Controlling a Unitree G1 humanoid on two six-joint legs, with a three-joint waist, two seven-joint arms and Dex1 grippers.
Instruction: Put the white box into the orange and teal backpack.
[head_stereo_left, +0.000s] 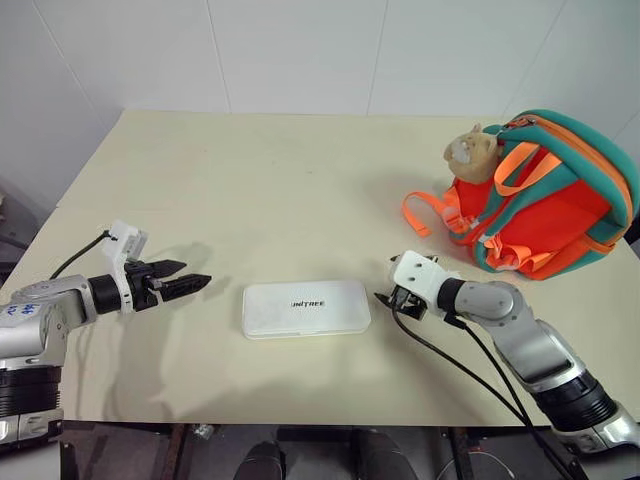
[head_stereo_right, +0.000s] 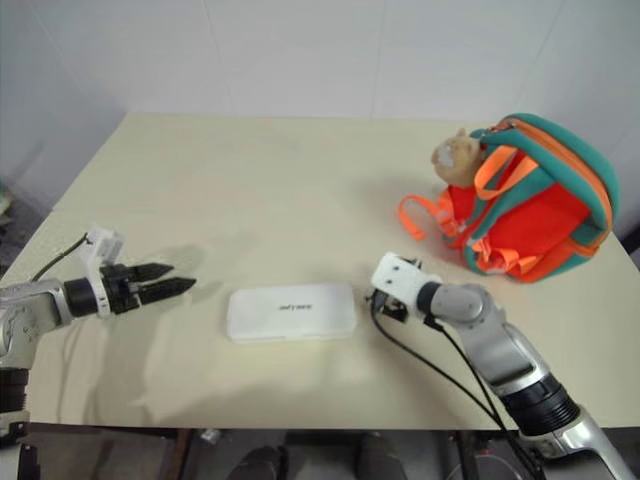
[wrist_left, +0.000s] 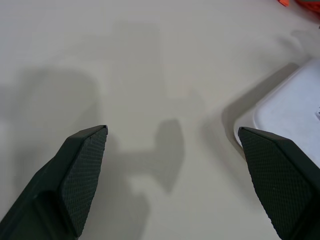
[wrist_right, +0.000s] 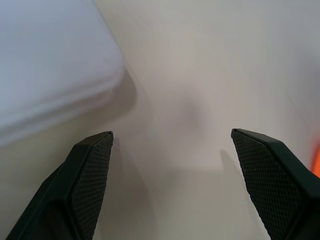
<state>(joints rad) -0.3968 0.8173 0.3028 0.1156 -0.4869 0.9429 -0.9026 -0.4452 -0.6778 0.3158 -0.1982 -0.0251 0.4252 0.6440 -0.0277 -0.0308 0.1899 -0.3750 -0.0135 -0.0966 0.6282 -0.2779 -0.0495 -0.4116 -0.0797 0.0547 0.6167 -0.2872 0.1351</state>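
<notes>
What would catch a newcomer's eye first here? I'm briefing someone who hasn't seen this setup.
The orange and teal backpack stands out most, bright at the table's far right with a beige plush toy on it. Next is the white box, lying flat near the front edge. The open left gripper and open right gripper flank it on either side, neither touching it.

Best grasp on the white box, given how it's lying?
Probably its two short ends. The white box lies flat on the table, long side across, with the open left gripper and open right gripper flanking those ends; a two-sided squeeze seems likelier than one jaw spanning it.
</notes>
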